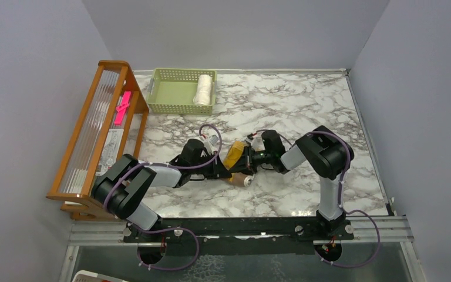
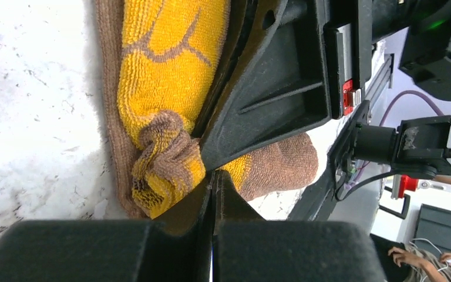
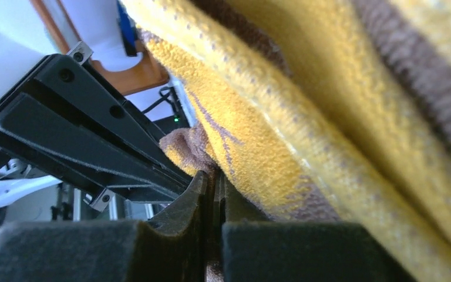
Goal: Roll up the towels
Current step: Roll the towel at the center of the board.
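Note:
The mustard-yellow towel [image 1: 233, 154] lies partly rolled at the middle of the marble table, with its brown rolled end [image 1: 242, 180] toward the near side. My left gripper [image 1: 228, 172] is shut, its tips pinching a bunched fold of this towel [image 2: 164, 59]. My right gripper [image 1: 248, 160] comes from the right and is shut on the towel's edge, with brown cloth [image 3: 305, 117] between its jaws. The two grippers [image 2: 214, 176] [image 3: 214, 176] nearly touch. The cream-white towel [image 1: 204, 89] lies rolled in the basket.
A pale green plastic basket [image 1: 170, 94] stands at the back left of the table. A wooden rack [image 1: 103, 129] with a pink item [image 1: 121, 107] runs along the left edge. Grey walls close in the table on three sides.

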Robot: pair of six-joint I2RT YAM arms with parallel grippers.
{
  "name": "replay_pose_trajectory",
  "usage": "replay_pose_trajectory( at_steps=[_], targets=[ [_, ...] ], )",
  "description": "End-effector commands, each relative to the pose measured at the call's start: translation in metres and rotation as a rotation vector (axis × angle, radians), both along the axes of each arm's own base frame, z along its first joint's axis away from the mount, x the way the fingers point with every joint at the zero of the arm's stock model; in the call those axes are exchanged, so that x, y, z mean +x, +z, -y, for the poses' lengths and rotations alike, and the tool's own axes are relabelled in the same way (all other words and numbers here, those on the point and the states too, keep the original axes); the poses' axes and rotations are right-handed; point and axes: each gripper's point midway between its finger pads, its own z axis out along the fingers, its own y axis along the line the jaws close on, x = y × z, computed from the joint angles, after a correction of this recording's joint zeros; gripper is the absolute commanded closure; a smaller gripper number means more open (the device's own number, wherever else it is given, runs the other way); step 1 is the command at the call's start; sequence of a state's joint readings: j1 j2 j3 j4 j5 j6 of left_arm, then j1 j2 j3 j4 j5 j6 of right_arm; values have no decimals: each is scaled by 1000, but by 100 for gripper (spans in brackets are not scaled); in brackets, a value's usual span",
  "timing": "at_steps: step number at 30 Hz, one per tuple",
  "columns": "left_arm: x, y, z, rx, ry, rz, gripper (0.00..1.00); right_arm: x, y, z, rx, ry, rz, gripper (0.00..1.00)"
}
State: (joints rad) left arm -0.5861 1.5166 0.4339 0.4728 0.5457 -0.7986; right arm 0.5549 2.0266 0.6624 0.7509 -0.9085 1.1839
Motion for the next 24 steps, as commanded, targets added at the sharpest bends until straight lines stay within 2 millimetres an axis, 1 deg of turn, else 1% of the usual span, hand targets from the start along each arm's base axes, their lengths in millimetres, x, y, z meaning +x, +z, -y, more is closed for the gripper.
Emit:
replay_pose_trajectory(
  at_steps=[1,2,5,6,8,10,11,13,15,17,18,20,22,24],
  targets=[
    [7,-44,-21,160,116,-12,100,14,-26,16,-223,-50,28,99],
    [8,-47,-23,172,122,-11,100,16,-28,19,-268,-45,50,99],
    [11,-53,-25,194,128,-5,100,28,-24,29,-375,-38,151,99],
    [11,-55,-25,201,125,-6,100,34,-21,32,-411,-35,193,94],
    [10,-61,-25,212,115,-16,100,44,-12,38,-469,-17,288,78],
    [9,-67,-24,225,103,-31,100,56,6,43,-513,-22,410,63],
    [9,-68,-23,225,97,-30,100,64,18,46,-537,-37,475,57],
    [5,-78,-24,245,85,-56,100,78,43,53,-571,-59,612,50],
    [3,-83,-23,253,76,-67,100,90,71,58,-579,-74,764,47],
    [3,-85,-22,255,72,-75,100,93,95,59,-569,-59,921,47],
    [3,-85,-21,253,69,-75,100,91,112,58,-560,-52,1030,47],
    [4,-84,-20,250,66,-75,100,77,133,51,-586,4,1299,47],
    [5,-84,-18,245,65,-75,100,51,142,40,-594,102,1550,47],
    [4,-83,-18,243,63,-78,100,15,133,29,-525,275,1732,47]
  ],
)
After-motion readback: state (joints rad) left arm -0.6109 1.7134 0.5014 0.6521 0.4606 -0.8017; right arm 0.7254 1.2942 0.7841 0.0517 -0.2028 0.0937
